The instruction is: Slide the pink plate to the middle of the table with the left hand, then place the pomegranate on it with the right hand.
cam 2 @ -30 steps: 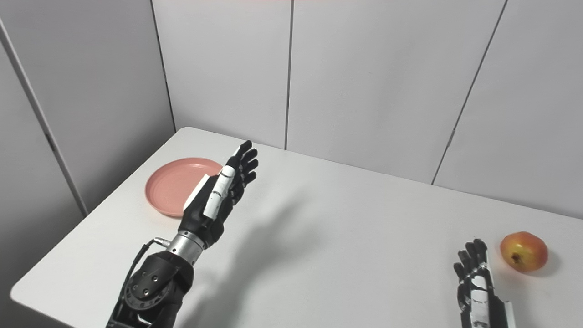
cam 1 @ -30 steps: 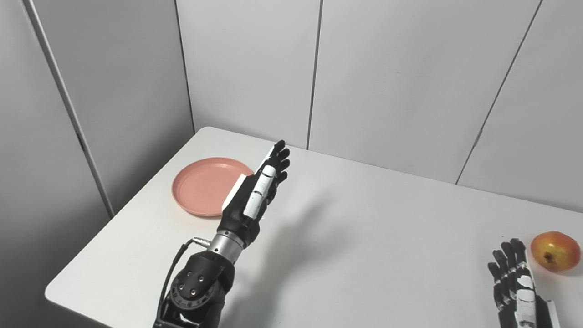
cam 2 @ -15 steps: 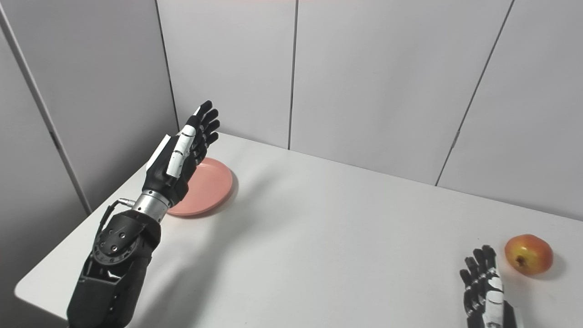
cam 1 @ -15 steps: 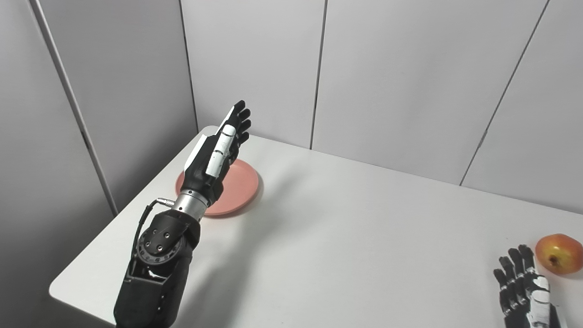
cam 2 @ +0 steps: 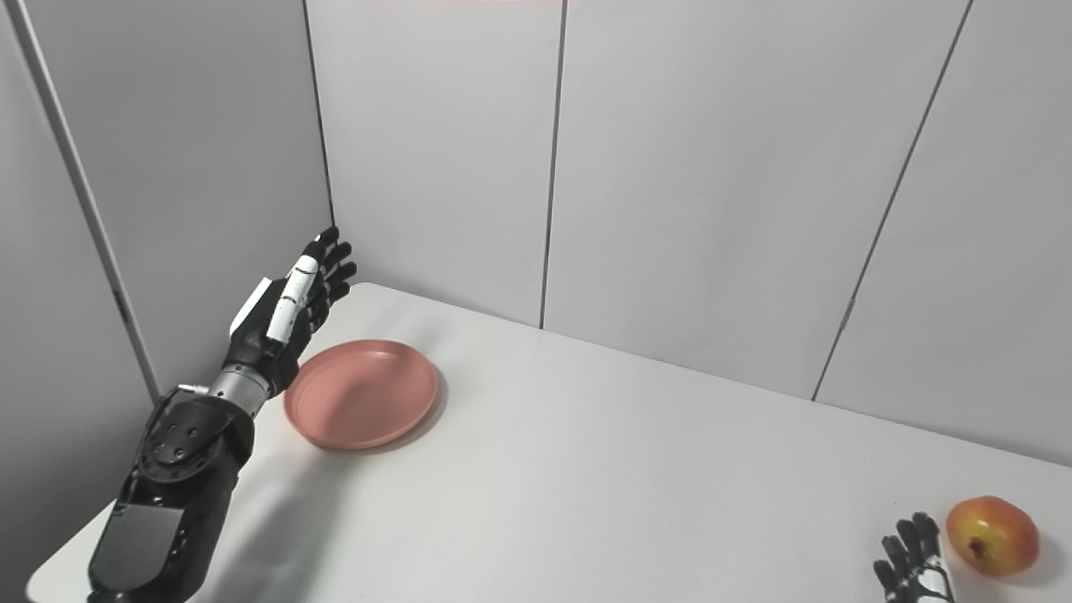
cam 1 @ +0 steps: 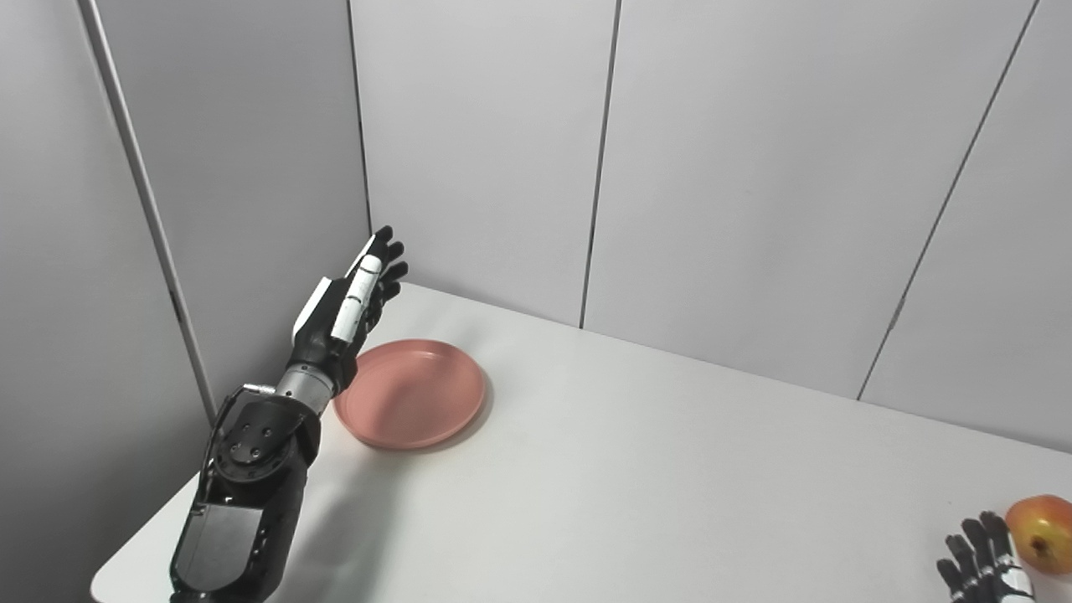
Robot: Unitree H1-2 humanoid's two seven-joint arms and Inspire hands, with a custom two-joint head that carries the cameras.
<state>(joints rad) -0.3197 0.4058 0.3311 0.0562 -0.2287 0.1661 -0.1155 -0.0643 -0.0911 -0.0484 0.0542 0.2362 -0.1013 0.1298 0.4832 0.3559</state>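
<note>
The pink plate (cam 1: 412, 392) lies flat near the table's far left corner. My left hand (cam 1: 347, 306) stands at the plate's left edge, raised, with straight fingers spread and nothing in it. A red-yellow pomegranate (cam 2: 992, 534) rests at the table's right side near the front. Beside it, to its left, only the fingertips of my right hand (cam 2: 911, 559) show at the bottom edge, extended and apart, not touching the fruit.
The white table (cam 1: 636, 469) is boxed in by grey wall panels (cam 1: 712, 167) behind and at the left. Its left corner lies just beyond my left hand. Bare tabletop stretches between plate and pomegranate.
My left hand has swung from the plate's right side, over it, to its left edge. The camera has tilted up, so the whole scene sits lower. The plate and pomegranate have not moved on the table.
</note>
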